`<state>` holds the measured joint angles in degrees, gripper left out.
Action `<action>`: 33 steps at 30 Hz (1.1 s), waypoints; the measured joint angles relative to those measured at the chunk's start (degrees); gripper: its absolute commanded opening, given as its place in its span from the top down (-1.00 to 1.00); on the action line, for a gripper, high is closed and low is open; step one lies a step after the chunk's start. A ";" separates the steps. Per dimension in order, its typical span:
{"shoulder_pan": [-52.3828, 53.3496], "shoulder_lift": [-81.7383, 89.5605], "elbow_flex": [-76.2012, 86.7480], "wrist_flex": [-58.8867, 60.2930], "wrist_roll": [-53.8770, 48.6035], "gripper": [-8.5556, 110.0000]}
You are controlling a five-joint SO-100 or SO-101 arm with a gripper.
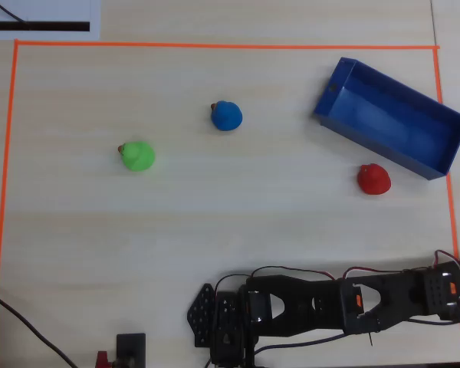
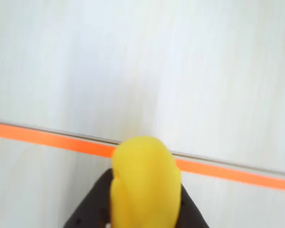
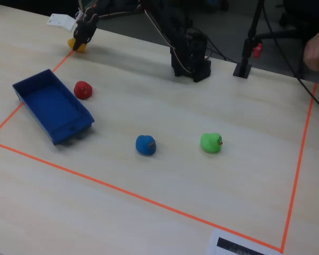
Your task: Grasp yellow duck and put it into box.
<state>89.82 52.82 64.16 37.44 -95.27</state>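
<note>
The yellow duck (image 2: 145, 185) sits between my gripper's (image 2: 145, 199) black fingers (image 2: 92, 204), which are shut on its sides. It hangs over the orange tape line. In the fixed view the gripper (image 3: 83, 36) holds the duck (image 3: 77, 46) at the far left tape corner, close to the table; I cannot tell whether it touches. In the overhead view the gripper end (image 1: 451, 295) is at the lower right and the duck is mostly hidden under it. The blue box (image 1: 333, 88) lies open and empty at the upper right, and at the left in the fixed view (image 3: 69, 129).
A red duck (image 1: 373, 179) lies just beside the box, between it and the gripper. A blue duck (image 1: 227, 116) and a green duck (image 1: 137, 156) lie mid-table. Orange tape (image 1: 215, 45) frames the work area. The arm base (image 3: 190, 53) and a stand (image 3: 244, 66) are at the far edge.
</note>
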 measured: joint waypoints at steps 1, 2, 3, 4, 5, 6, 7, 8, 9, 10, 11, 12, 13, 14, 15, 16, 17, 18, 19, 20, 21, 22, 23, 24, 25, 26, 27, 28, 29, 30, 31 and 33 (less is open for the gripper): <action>-0.18 0.00 -1.67 2.37 2.11 0.85; -0.62 0.09 -3.87 5.36 4.75 0.85; -1.23 0.88 -5.63 8.96 7.47 0.85; -2.29 2.11 -7.03 12.74 10.37 0.85; -3.60 3.78 -8.35 16.61 13.45 0.85; -5.19 5.89 -9.32 20.30 16.70 0.85; -7.21 8.26 -10.11 23.64 20.04 0.85; -9.40 10.90 -10.99 26.54 23.47 0.85; -11.60 13.10 -11.78 29.09 26.28 0.85; -13.97 15.47 -12.48 31.11 28.83 0.85; -16.52 17.67 -13.01 32.70 31.20 0.85; -19.07 19.60 -13.18 33.31 33.05 0.85; -21.80 21.36 -13.18 33.40 34.45 0.85; -24.35 22.68 -13.27 33.40 35.60 0.85; -26.98 23.73 -13.27 33.40 36.30 0.85; -29.36 24.52 -13.27 33.40 36.56 0.85; -31.29 25.05 -13.27 33.40 36.56 0.85; -33.05 25.31 -13.27 33.40 36.56 0.85; -34.45 25.31 -13.27 33.40 36.21 0.85; -35.77 25.31 -13.27 33.40 35.95 0.85; -36.74 25.22 -13.27 33.31 35.68 0.85; -37.35 24.79 -13.54 32.87 35.42 0.85; -37.97 23.73 -14.50 32.34 35.07 0.85; -38.67 22.41 -15.73 31.73 34.80 0.85; -39.29 20.65 -17.14 31.29 34.54 0.85; -39.81 18.63 -18.63 30.85 34.28 0.85; -40.34 16.52 -20.30 30.23 34.01 0.85; -40.69 14.24 -21.97 29.44 33.75 0.85; -40.87 11.95 -23.82 28.48 33.57 0.85; -40.87 9.40 -25.93 27.07 33.31 0.85; -40.87 6.94 -27.77 25.75 33.05 0.85; -40.61 1.49 -32.26 22.85 32.43 0.85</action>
<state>49.22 54.32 31.90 60.29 -62.84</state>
